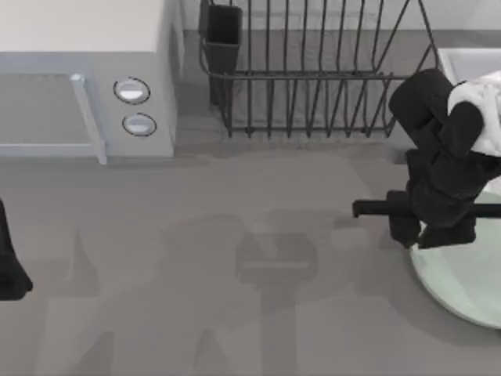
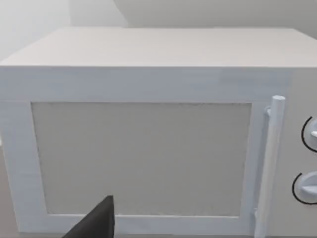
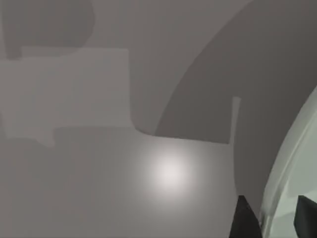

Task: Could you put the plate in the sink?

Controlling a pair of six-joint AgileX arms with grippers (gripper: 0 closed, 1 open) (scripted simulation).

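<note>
Right hand (image 1: 438,235) straddles plate (image 1: 462,282) rim.

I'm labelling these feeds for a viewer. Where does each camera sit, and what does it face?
Top view: above the table, looking down on microwave, dish rack, sink and plate; right hand over the plate's rim, left arm parked at the left edge.
Left wrist view: faces the microwave door; a dark fingertip shows.
Right wrist view: looks down at table and plate rim, fingertips astride it.
Shared: the plate and microwave appear in the top view too.

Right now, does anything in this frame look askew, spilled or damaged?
Nothing stands out. The plate lies flat on the table's right side with the right gripper at its rim; dish rack and microwave sit upright.
</note>
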